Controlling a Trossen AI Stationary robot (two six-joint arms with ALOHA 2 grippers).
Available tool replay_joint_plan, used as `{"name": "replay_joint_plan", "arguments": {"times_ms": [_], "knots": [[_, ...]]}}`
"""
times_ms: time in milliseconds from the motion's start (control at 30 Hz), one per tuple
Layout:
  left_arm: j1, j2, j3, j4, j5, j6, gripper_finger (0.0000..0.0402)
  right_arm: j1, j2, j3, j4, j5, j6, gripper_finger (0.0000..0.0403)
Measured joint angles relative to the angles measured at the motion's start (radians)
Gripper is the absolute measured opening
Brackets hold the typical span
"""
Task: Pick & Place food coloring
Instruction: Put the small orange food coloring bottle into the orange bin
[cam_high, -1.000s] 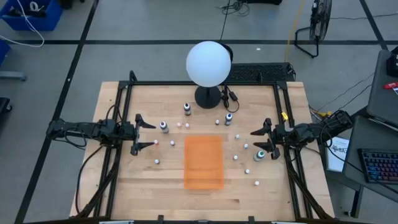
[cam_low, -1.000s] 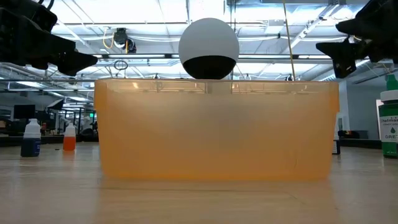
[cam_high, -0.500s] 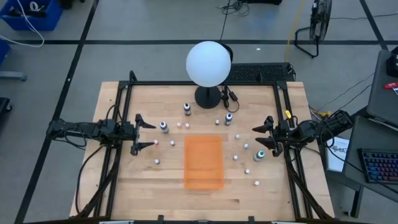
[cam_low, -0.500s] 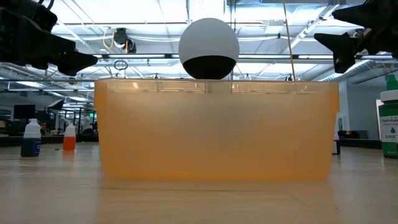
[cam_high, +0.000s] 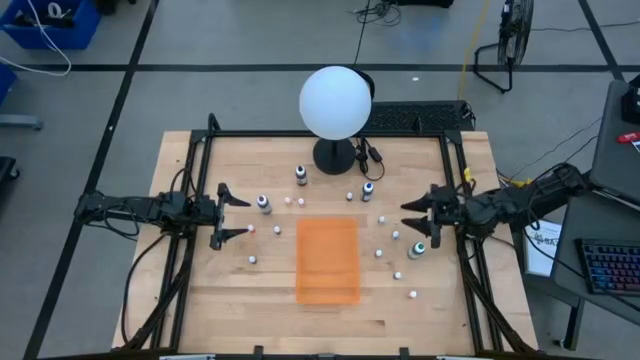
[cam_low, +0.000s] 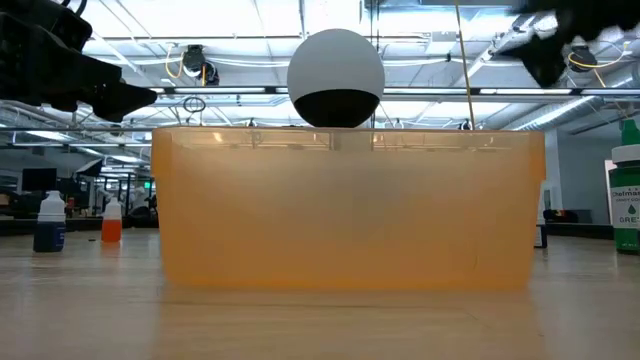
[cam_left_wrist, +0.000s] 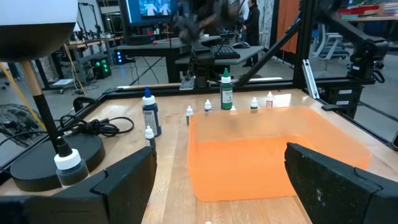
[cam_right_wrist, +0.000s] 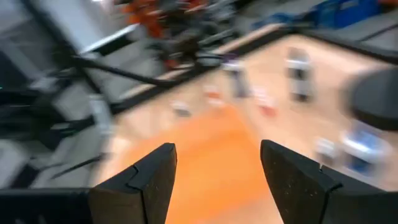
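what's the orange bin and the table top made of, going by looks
Orange bin: probably translucent plastic with a frosted finish; light and the globe's dark base show faintly through its walls. Table: seems to be light wood, matt; plank seams and grain run along it.

Bright, even overhead ceiling light, soft shadows; right wrist view heavily motion-blurred, other views sharp.

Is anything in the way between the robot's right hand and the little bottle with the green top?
Nothing visible. The right gripper hangs with open jaws just above and beside the green-topped bottle, with a few small white pieces on the table around them.
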Motion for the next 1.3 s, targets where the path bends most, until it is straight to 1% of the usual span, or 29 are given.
{"name": "replay_joint_plan", "arguments": {"times_ms": [100, 167, 233, 300, 367, 433, 533, 600, 667, 767, 900, 1133, 1300], "knots": [[0.000, 0.000, 0.000, 0.000, 0.000, 0.000, 0.0351, 0.004, 0.185, 0.181, 0.002, -0.176, 0.016, 0.0222], [0.000, 0.000, 0.000, 0.001, 0.000, 0.000, 0.0351, 0.027, 0.305, 0.292, -0.008, -0.286, 0.062, 0.0222], [0.000, 0.000, 0.000, 0.001, 0.000, 0.000, 0.0351, 0.062, 0.423, 0.393, -0.082, -0.366, 0.129, 0.0221], [0.000, 0.000, 0.000, 0.003, 0.000, 0.000, 0.0351, 0.103, 0.530, 0.492, -0.205, -0.408, 0.212, 0.0222], [0.000, 0.000, 0.000, 0.000, 0.000, 0.000, 0.0351, 0.139, 0.618, 0.580, -0.360, -0.428, 0.325, 0.0222], [0.000, 0.000, 0.000, 0.001, 0.000, 0.000, 0.0351, 0.170, 0.698, 0.639, -0.509, -0.444, 0.452, 0.0222], [0.000, 0.000, 0.000, 0.000, 0.000, 0.000, 0.0351, 0.224, 0.779, 0.668, -0.663, -0.446, 0.652, 0.0221], [0.000, 0.000, 0.000, 0.000, 0.000, 0.000, 0.0351, 0.265, 0.814, 0.670, -0.730, -0.446, 0.769, 0.0221], [0.000, 0.000, 0.000, 0.000, 0.000, 0.000, 0.0351, 0.310, 0.850, 0.668, -0.795, -0.447, 0.866, 0.0221], [0.000, 0.000, 0.000, 0.000, 0.000, 0.000, 0.0351, 0.375, 0.889, 0.656, -0.834, -0.447, 0.958, 0.0222], [0.000, 0.000, 0.000, 0.000, 0.000, 0.000, 0.0351, 0.437, 0.933, 0.638, -0.834, -0.414, 1.012, 0.0221], [0.000, 0.000, 0.000, 0.000, 0.000, 0.000, 0.0351, 0.473, 1.032, 0.638, -0.837, -0.270, 0.994, 0.0221], [0.000, 0.000, 0.000, 0.000, 0.000, 0.000, 0.0351, 0.478, 1.091, 0.638, -0.836, -0.257, 0.978, 0.0221]]}}
